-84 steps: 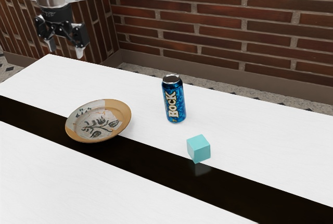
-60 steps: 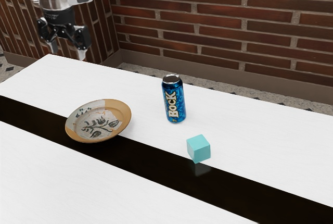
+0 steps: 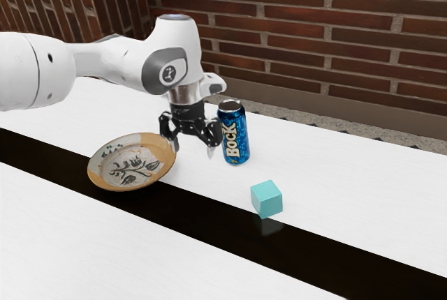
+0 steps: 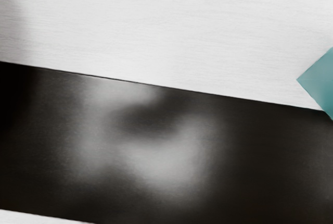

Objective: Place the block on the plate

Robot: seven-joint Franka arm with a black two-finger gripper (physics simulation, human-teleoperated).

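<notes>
Fingers apart, pointing down.

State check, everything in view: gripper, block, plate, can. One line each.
Gripper: open, empty, above the table.
Block: on the table, off the plate, not gripped.
Plate: face up, empty.
Can: standing upright; opened or sealed, can't tell.
</notes>
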